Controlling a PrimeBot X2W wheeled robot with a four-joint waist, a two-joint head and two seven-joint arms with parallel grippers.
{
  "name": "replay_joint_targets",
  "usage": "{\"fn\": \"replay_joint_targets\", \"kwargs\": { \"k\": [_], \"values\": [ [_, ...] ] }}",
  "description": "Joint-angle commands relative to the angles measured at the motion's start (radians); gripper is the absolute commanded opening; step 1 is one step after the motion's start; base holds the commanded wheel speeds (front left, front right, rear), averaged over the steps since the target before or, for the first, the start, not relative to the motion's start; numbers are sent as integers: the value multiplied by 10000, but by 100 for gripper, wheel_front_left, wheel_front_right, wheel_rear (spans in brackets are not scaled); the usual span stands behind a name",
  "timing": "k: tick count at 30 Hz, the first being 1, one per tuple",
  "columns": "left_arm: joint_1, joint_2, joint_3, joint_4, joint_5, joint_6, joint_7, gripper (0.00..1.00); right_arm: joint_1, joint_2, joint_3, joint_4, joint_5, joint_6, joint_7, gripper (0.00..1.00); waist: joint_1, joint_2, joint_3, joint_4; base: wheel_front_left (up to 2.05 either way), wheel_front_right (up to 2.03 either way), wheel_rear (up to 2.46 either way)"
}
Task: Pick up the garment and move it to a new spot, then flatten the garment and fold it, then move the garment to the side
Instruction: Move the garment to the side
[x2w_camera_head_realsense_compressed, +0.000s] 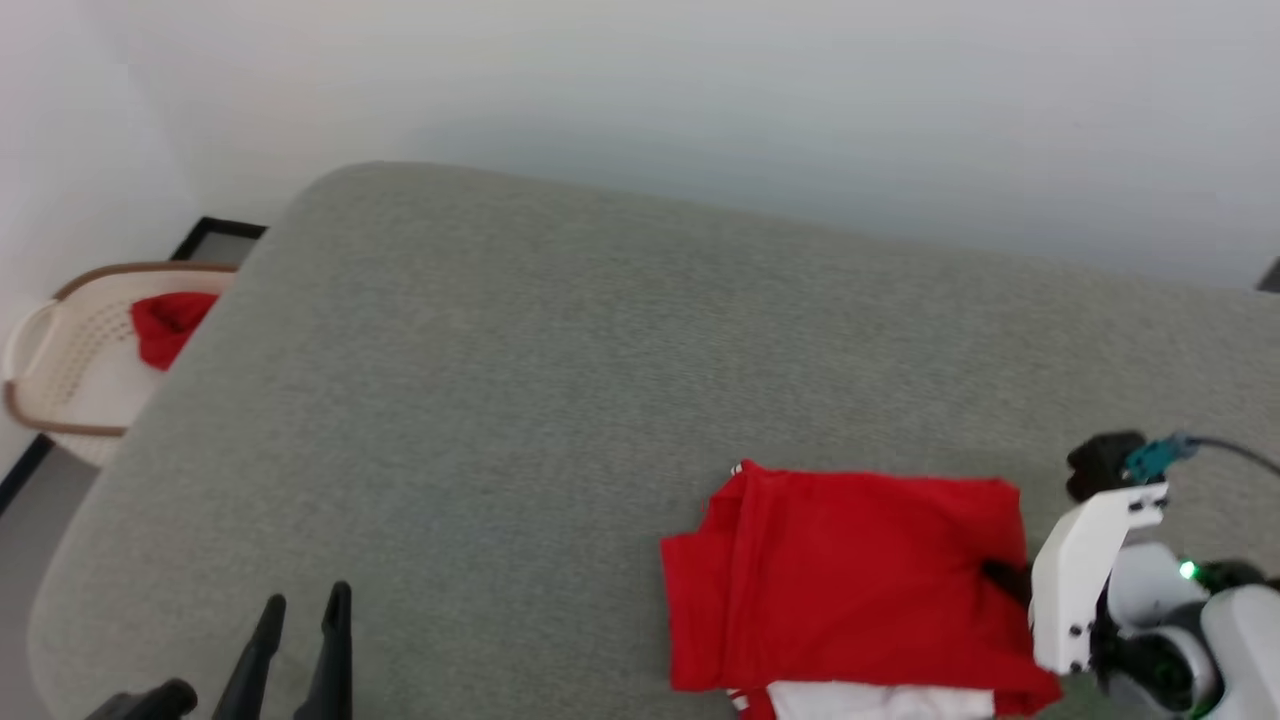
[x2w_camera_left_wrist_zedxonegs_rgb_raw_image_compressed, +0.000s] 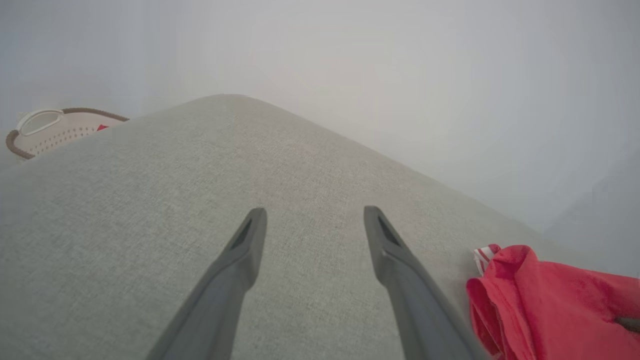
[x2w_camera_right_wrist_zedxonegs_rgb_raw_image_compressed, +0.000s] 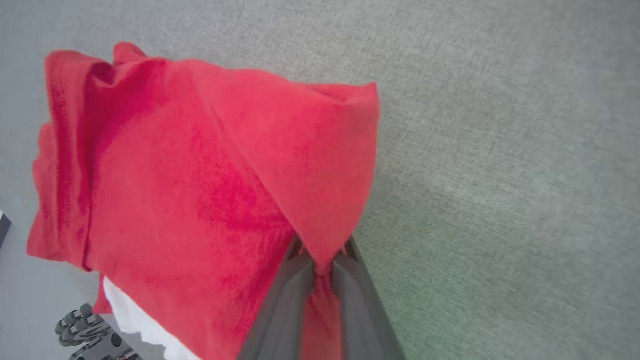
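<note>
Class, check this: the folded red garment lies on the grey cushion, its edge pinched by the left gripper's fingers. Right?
No: the fingers of the right gripper pinch the edge of the garment, as the right wrist view shows. It lies folded on the grey cushion.

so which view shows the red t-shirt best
The head view: the folded T-shirt lies almost whole. The right wrist view shows it close, pinched by the right pincer; the left wrist view catches one edge.

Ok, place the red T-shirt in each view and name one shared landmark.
Head view: T-shirt lower right.
Left wrist view: bottom right corner.
Right wrist view: left and centre, pinched by the right gripper.
Shared landmark: the grey cushion beneath it.
</note>
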Motion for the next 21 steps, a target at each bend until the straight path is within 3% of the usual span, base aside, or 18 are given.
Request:
{"fn": "replay_joint_targets", "kwargs": {
  "k": [1,11,21],
  "values": [
    [-154,37,-37,-56,97,-40,-43,100,-232,-140,-2,-152,-9,3,61,0,0,0,156,-380,0,0,0],
    [-1174,144,-233,-375,230,-46,-27,100,-1411,-1035,288,-902,21,1,311,0,0,0,1187,-1597,0,0,0],
    [-2254,585,-368,-695,347,-38,-32,100,-2769,-2199,730,-1129,183,0,-221,0,0,0,2403,-2945,0,0,0]
  ]
}}
